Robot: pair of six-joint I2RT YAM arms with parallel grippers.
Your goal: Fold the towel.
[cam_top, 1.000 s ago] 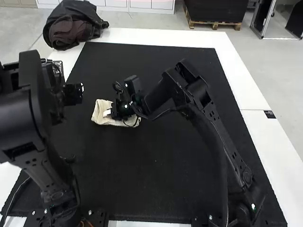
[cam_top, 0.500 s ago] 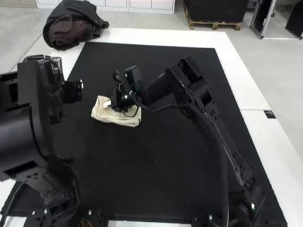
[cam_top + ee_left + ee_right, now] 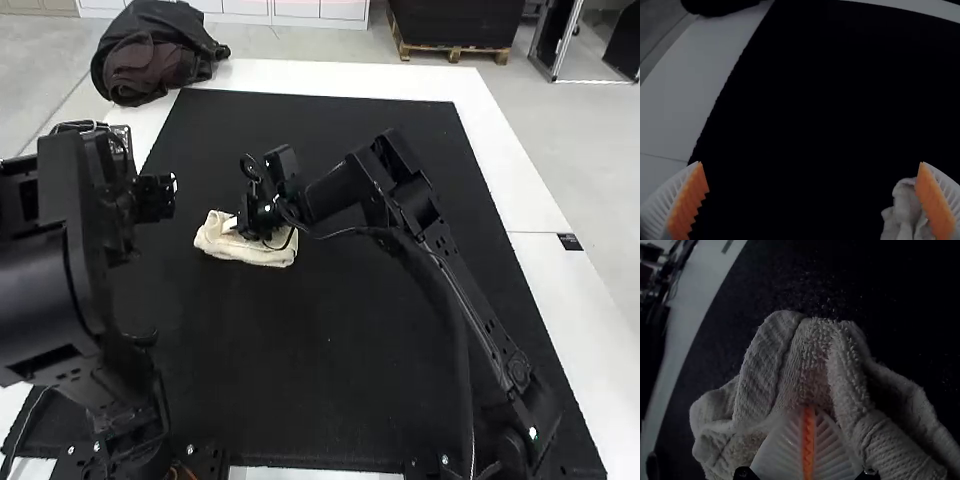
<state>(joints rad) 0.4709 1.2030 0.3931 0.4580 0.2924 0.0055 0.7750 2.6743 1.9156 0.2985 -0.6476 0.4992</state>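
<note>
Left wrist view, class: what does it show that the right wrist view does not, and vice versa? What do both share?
Left wrist view: the left pincer, spread wide; a seam across the white table.
Right wrist view: the right pincer, closed amid folds; looped pile.
Both: bunched towel, black mat, white table.

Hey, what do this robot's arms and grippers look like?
The left arm and right arm are black and blocky, with cutouts in their segments; a thin dark cable runs along the right one. The left gripper and right gripper have white, ribbed, tapering fingers with orange pads.
</note>
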